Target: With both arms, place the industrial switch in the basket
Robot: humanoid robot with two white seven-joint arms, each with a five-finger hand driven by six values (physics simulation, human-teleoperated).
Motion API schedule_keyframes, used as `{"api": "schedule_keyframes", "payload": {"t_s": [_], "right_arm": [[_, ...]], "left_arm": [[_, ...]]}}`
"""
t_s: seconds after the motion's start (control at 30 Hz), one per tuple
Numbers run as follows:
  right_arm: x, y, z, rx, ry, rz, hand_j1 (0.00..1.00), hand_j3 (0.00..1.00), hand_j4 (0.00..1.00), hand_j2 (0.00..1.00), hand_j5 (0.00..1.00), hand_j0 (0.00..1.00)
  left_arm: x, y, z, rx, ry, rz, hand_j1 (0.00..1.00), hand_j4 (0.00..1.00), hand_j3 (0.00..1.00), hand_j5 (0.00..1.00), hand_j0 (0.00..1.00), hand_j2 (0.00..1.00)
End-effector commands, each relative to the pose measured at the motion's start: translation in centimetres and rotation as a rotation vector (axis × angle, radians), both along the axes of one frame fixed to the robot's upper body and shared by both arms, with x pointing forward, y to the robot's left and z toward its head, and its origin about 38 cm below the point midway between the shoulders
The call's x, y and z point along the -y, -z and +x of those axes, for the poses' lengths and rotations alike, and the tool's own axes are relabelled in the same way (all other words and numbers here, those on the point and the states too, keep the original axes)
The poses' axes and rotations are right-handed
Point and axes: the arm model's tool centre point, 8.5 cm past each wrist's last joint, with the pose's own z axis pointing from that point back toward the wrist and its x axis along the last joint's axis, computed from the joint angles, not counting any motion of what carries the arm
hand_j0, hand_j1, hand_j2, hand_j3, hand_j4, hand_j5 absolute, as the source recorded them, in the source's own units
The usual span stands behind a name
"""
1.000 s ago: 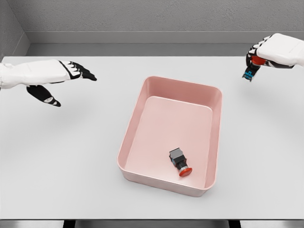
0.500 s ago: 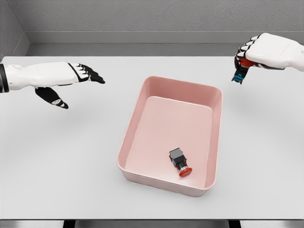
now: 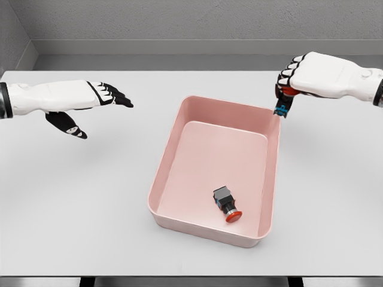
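Two switches, one pink basket and two white hands were on view over a grey table. One switch, a dark grey block with a red button at its near end, lay on its side on the basket floor near the front right corner. The second switch, red at the top and blue at its lower tip, hung clenched in the fingers of the right hand, just above the basket's far right corner. That hand had travelled inward from the table's right edge over the past second. The left hand, fingers stretched out and holding nothing, hovered well left of the basket, having edged slightly toward it.
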Motion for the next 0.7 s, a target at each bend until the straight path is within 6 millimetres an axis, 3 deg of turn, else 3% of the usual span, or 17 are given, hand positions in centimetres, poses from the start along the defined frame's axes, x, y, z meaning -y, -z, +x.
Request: {"api": "schedule_keyframes", "payload": {"t_s": [0.0,0.67], "right_arm": [[-1.1,-0.4,-0.6,0.01,-0.035,0.005,0.48,0.48,0.48,0.48,0.48,0.48],[-5.9,0.2,-3.6,0.006,-0.197,0.044,0.49,0.49,0.49,0.49,0.49,0.49]], "left_arm": [[-0.1,-0.1,0.0,-0.001,-0.005,-0.006,1.0,1.0,1.0,1.0,1.0,1.0],[-0.1,0.3,-0.1,-0.009,-0.005,-0.003,1.0,1.0,1.0,1.0,1.0,1.0]]}}
